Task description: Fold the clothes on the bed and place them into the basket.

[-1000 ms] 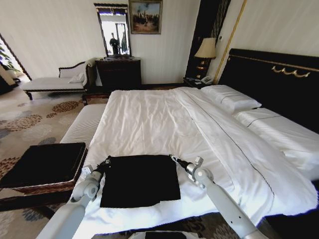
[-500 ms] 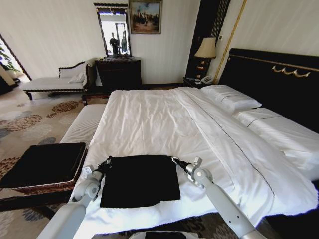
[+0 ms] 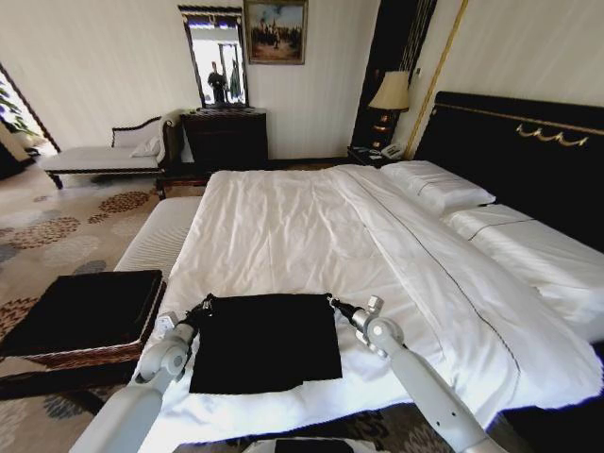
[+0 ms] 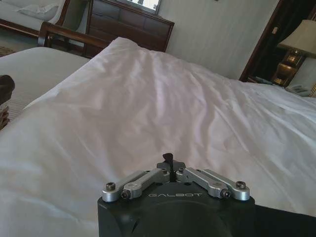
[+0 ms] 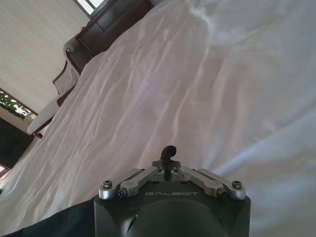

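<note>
1. Across the middle of the head view the bed (image 3: 283, 226) is spreading its white duvet, with the headboard running down the right side and a patterned carpet filling the left.
2. I am seeing the clothes (image 3: 264, 342) lying flat as a dark rectangle at the lower centre of the frame, on the near end of the duvet (it looks already folded at least once, judging by its tidy edges).
3. My left gripper (image 3: 206, 305) is sitting at the garment's upper left corner, and my right gripper (image 3: 331, 302) is sitting at its upper right corner, both low against the bedding.
4. I am reading that mirrored placement as a two-corner hold, so the far edge can be carried evenly in one fold without skewing.
5. In the left wrist view the left gripper (image 4: 170, 160) is showing its fingertips pressed together with a scrap of dark cloth poking up between them; I am judging it to be pinching the shirt's corner.
6. In the right wrist view the right gripper (image 5: 168, 154) is looking the same, tips closed on a small curl of dark fabric.
7. At the lower left of the head view the basket (image 3: 80, 354) is waiting beside the bed, its black top facing up, well apart from the shirt.
</note>
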{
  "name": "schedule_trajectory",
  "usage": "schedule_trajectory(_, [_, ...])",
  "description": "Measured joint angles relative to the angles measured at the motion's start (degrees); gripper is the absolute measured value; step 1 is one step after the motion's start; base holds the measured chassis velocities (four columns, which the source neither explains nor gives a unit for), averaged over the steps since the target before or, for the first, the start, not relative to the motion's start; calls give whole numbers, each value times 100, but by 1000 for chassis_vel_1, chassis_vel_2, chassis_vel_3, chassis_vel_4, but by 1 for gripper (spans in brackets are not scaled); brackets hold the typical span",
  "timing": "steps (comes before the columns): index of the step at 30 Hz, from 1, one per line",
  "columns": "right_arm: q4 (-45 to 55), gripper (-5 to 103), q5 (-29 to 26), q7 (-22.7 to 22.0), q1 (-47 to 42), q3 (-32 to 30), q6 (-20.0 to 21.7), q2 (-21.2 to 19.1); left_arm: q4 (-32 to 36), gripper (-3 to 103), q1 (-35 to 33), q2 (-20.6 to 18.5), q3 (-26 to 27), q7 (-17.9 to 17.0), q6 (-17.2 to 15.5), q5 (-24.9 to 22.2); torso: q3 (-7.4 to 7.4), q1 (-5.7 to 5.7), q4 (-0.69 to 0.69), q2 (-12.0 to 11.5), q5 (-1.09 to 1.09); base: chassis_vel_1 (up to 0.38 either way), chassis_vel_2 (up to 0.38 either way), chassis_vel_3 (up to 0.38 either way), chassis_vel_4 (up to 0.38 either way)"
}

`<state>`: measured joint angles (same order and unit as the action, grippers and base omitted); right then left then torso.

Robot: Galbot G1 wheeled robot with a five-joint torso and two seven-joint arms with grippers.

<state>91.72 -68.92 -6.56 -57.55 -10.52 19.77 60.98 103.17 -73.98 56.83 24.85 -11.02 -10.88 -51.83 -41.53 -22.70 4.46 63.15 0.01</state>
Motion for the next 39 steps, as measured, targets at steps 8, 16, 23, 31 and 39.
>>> schedule_trajectory(8, [1051, 1, 713, -12, -104, -173, -347, -300, 699, 0, -145, -169, 331, -89, 2, -124, 0, 0, 0, 0, -2, 0, 0, 0, 0])
schedule_trajectory(16, [1858, 1, 1260, -128, -104, -382, -755, -581, 1536, 0, -150, -472, 775, -385, 19, -485, 0, 0, 0, 0, -1, 0, 0, 0, 0])
schedule_trajectory(23, [2435, 1, 1464, -320, -68, -516, -976, -746, 2171, 0, -330, -751, 1222, -472, 37, -604, 0, 0, -2, 0, 0, 0, 0, 0, 0])
schedule_trajectory(31, [2738, 1, 1375, -434, -113, -658, -979, -878, 2498, 0, -506, -818, 1499, -484, 38, -689, 0, 0, 0, 0, -1, 0, 0, 0, 0])
schedule_trajectory(39, [3007, 1, 1223, -543, -323, -853, -904, -935, 2778, 0, -816, -696, 1667, -491, 36, -684, 1, 1, 0, 0, -1, 0, 0, 0, 0])
